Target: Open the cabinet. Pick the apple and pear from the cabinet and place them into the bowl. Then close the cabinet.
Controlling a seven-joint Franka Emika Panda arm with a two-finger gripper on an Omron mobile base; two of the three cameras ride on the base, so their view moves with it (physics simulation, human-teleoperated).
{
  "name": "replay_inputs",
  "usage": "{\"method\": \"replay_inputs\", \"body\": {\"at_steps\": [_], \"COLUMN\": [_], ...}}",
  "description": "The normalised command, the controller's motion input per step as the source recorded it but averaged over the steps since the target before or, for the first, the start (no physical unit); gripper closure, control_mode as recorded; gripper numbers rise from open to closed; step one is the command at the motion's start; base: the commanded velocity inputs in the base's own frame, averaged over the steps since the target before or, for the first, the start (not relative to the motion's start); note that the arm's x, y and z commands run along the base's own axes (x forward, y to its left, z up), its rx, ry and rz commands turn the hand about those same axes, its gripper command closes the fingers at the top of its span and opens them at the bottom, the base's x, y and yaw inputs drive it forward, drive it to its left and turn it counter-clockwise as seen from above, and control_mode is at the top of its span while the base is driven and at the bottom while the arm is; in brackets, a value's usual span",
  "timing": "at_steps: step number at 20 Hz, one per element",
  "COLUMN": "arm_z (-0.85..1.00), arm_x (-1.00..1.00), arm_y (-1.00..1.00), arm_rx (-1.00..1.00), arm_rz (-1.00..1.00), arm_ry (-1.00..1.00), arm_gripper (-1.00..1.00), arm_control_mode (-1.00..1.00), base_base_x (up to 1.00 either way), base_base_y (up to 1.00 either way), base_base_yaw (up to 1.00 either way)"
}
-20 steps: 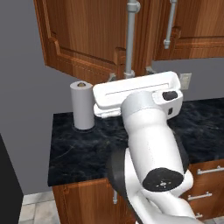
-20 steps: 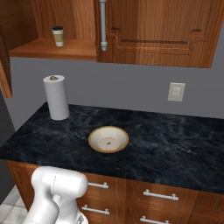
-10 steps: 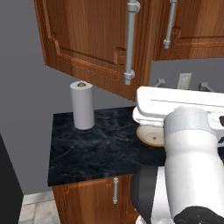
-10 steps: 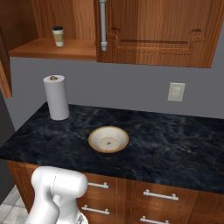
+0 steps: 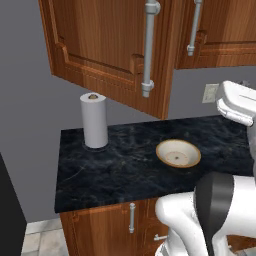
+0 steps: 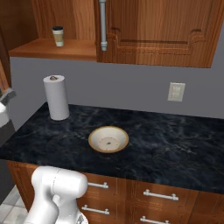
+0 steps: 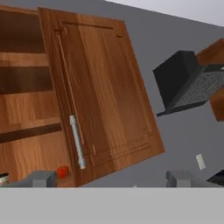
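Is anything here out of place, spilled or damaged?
Nothing is spilled or damaged. The left door of the reddish-brown wooden cabinet stands open. A small red apple sits on its bottom shelf. The tan-rimmed bowl on the black counter is empty, and the white paper-towel roll stands upright.

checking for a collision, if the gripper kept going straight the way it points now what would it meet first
Probably the closed right door of the cabinet: it sits dead ahead in the hand view, with the fingers open. How far off it is cannot be judged.
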Motion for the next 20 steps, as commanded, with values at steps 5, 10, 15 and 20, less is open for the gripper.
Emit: {"method": "replay_inputs", "body": {"at_steps": [5, 10, 15, 20], "arm_z": [-0.15, -0.26, -0.09, 0.0], "arm_x": [0.02, 0.0, 0.11, 0.44], "arm_y": [-0.3, 0.0, 0.0, 0.02], "arm_rx": [0.1, 0.23, 0.29, 0.33], "arm_rz": [0.19, 0.33, 0.36, 0.28], "arm_ry": [0.17, 0.25, 0.34, 0.4], "arm_gripper": [-1.0, -1.0, -1.0, -1.0], "arm_control_mode": [-1.0, -1.0, -1.0, -1.0], "base_base_x": [0.0, 0.0, 0.0, 0.0], "base_base_y": [0.0, 0.0, 0.0, 0.0], "base_base_yaw": [0.0, 0.0, 0.0, 0.0]}}
